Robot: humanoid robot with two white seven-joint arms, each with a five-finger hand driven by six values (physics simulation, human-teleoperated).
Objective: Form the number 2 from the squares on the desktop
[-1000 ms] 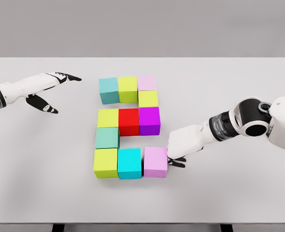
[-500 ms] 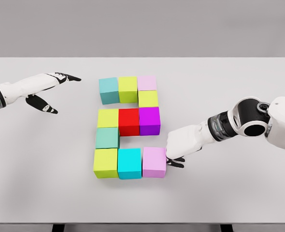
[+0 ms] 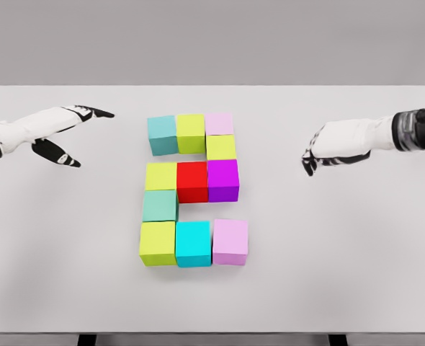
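cubes (image 3: 191, 189): eleven coloured blocks, touching, forming a 2
place: mid worktop (image 3: 356, 245), flat, upright

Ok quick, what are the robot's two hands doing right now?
Left hand: open, fingers spread, holding nothing.
Right hand: mostly closed, fingers curled in, holding nothing.

a white desktop (image 3: 356, 259) (plain grey wall (image 3: 212, 40) behind)

coloured cubes (image 3: 193, 189) forming a 2 on white table (image 3: 356, 252) — both hands apart, empty
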